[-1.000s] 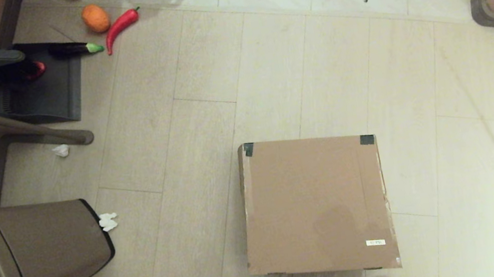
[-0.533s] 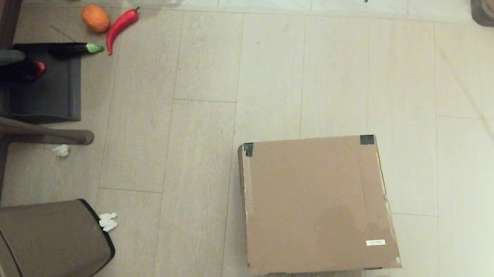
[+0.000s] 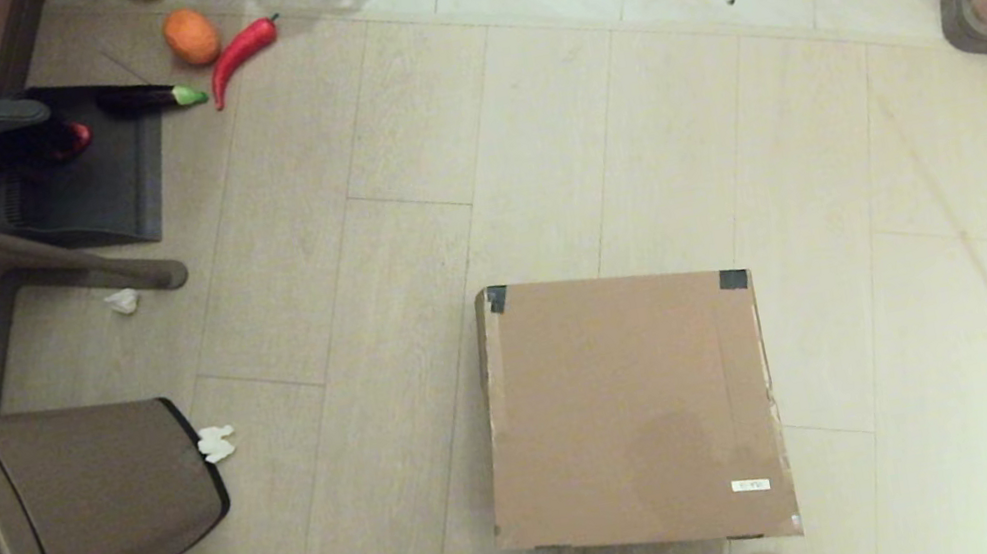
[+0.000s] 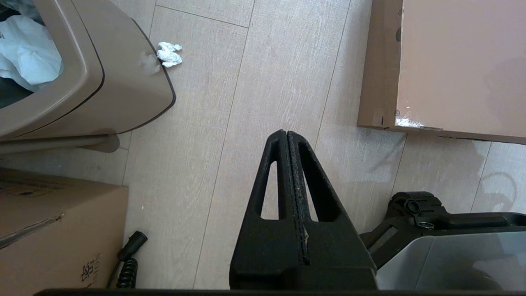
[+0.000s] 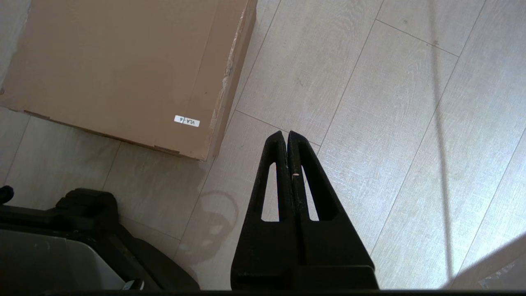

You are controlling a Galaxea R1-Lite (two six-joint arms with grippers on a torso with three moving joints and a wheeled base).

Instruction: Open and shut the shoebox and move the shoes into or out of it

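The shoebox (image 3: 628, 406) lies on the floor with its lid closed flat, two dark tape patches at its far corners and a small white label (image 3: 751, 484) near its front right corner. It also shows in the left wrist view (image 4: 452, 61) and the right wrist view (image 5: 119, 65). The shoes are out of view. My left gripper (image 4: 286, 132) hangs shut and empty over bare floor to the left of the box's front corner. My right gripper (image 5: 285, 133) hangs shut and empty over the floor to the right of the box. Neither gripper appears in the head view.
A brown trash bin (image 3: 39, 520) stands at the left with crumpled paper (image 3: 216, 443) beside it. A darker cardboard box (image 4: 53, 230) sits near the robot's base. A dustpan and brush (image 3: 26, 156), toy vegetables (image 3: 240, 47) and furniture legs (image 3: 12, 250) lie far left.
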